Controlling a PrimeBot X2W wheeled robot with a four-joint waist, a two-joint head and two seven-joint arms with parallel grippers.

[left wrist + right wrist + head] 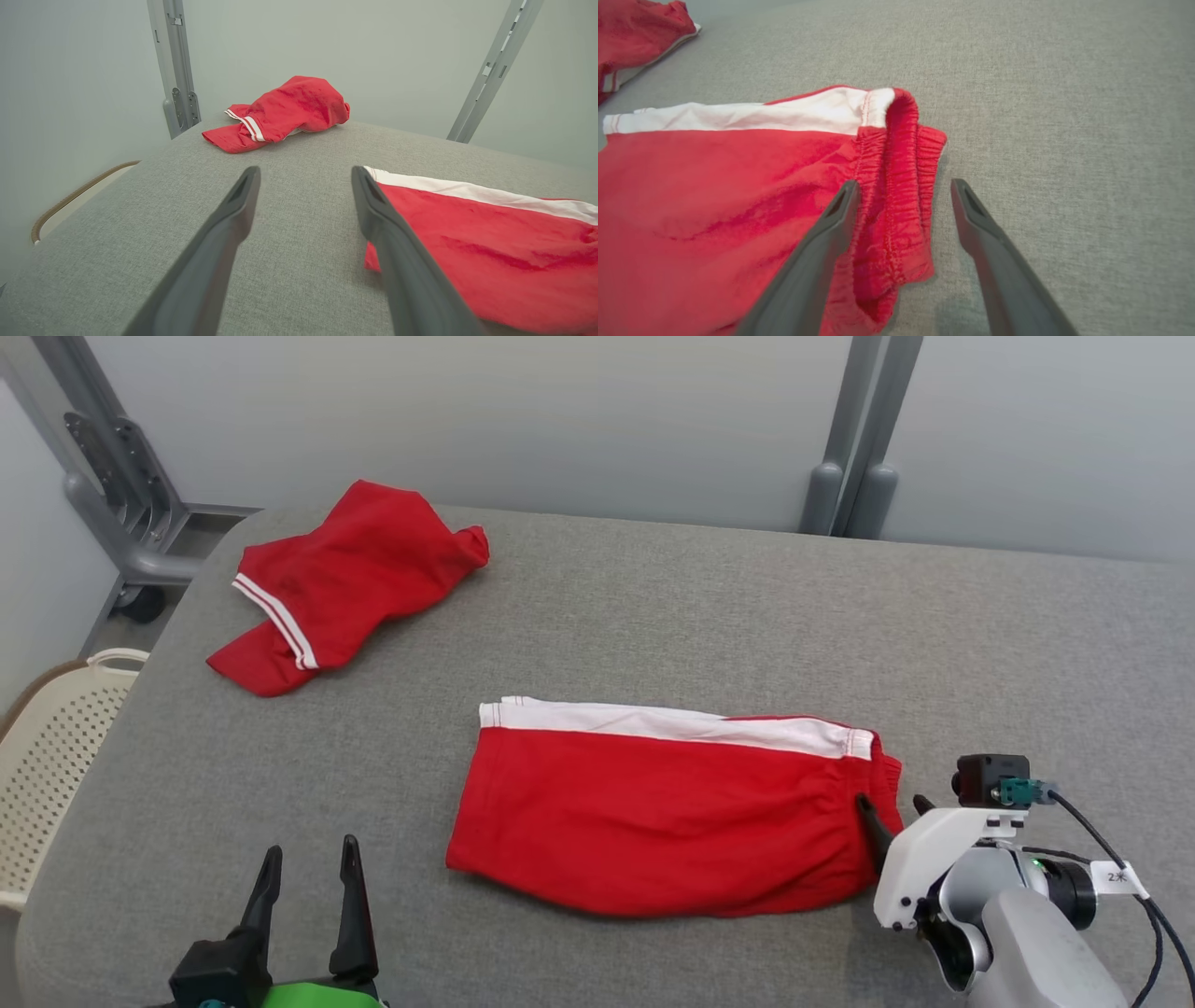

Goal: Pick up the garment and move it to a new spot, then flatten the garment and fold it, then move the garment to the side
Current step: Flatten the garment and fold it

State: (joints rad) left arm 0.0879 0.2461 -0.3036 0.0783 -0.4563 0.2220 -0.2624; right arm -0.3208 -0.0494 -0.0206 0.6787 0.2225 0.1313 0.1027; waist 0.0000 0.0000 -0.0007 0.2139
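The garment, a pair of red shorts [653, 812] with a white side stripe, lies folded flat in the middle of the grey table [653, 616]. Its elastic waistband [901, 154] points right. My right gripper [892, 803] is open at that waistband end, and in the right wrist view my right gripper [904, 186] has one finger over the red cloth and the other over bare table. Nothing is held. My left gripper [311, 851] stands open near the front left edge, just left of the shorts' [490, 247] hem, and my left gripper [306, 171] is empty.
A second red garment [345, 583] with white stripes lies crumpled at the table's far left corner [285, 112]. A cream perforated basket [47, 756] stands beside the table's left edge. Grey metal posts [854, 448] rise behind the table against a pale wall.
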